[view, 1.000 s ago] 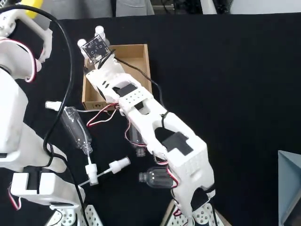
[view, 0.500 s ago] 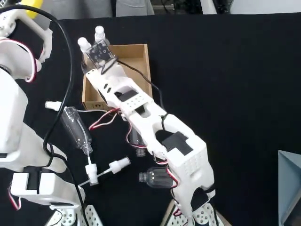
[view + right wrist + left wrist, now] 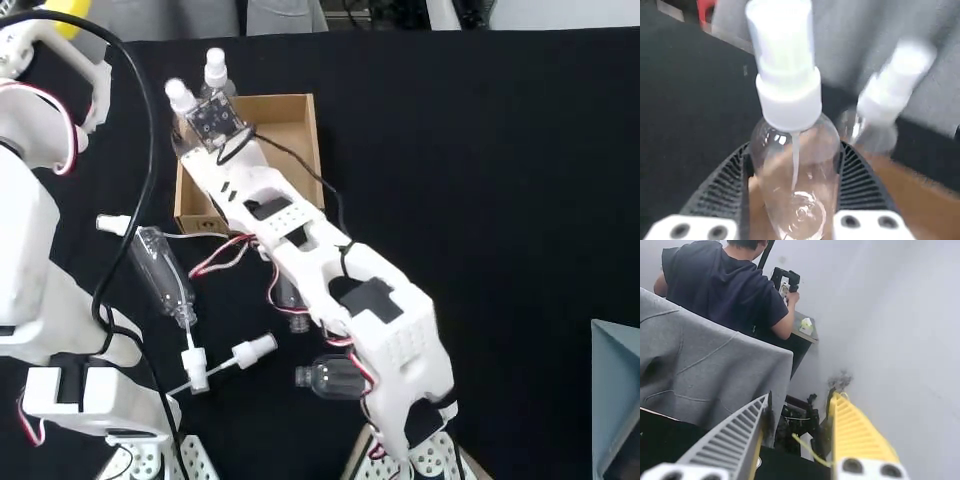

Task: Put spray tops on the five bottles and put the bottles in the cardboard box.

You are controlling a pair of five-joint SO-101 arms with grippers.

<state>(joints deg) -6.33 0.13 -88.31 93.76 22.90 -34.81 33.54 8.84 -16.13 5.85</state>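
Right gripper [image 3: 795, 150] clamped on capped bottle [image 3: 789, 107] over box [image 3: 296, 126] far edge, second capped bottle [image 3: 880, 112] beside, left gripper [image 3: 800, 404] fingers apart, empty.

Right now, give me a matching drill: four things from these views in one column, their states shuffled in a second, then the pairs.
Things
1. held bottle
2. nearest bottle
3. left gripper
4. cardboard box

States
A. brown, open on top
B. jaws apart, nothing between them
C. spray top on, between the jaws of the right gripper
D. on its side, no top

Pairs: 1-C, 2-D, 3-B, 4-A
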